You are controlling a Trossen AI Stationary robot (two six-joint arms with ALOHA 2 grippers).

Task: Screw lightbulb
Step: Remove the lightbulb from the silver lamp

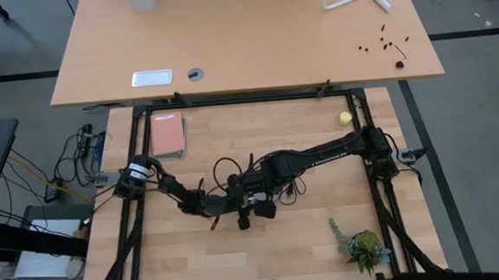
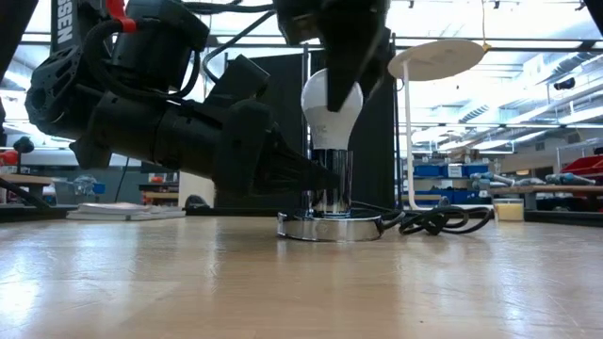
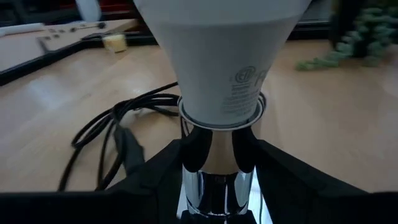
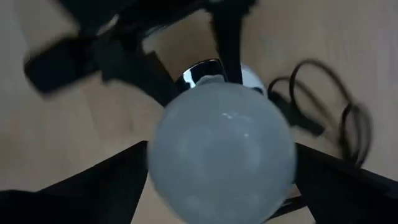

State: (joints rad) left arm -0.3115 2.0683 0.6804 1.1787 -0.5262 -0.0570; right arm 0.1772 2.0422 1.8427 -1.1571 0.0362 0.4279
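The white lightbulb [image 2: 332, 102] stands upright with its screw end in the chrome socket stem [image 2: 332, 184], which rises from a round base [image 2: 330, 227] on the table. My left gripper [image 3: 217, 158] lies level and is shut on the stem just under the bulb [image 3: 224, 62]. My right gripper [image 4: 221, 186] hangs over the bulb [image 4: 221, 149], pointing down and open, one finger on either side of the bulb's round top. In the high view the right gripper [image 1: 253, 205] partly hides the bulb. My left gripper pinches the chrome socket stem [image 3: 214, 180] between its two fingers [image 3: 168, 171], just below the bulb's neck. The fingers come in level from the table's left side and lie across the stem. The socket stands upright with its base on the table.
The socket's black cord [image 2: 443, 218] lies coiled on the table beside the base. A small yellow cylinder [image 1: 344, 117] sits at the far right, a green plant [image 1: 360, 246] at the near right, and a reddish notebook [image 1: 166, 135] at the far left.
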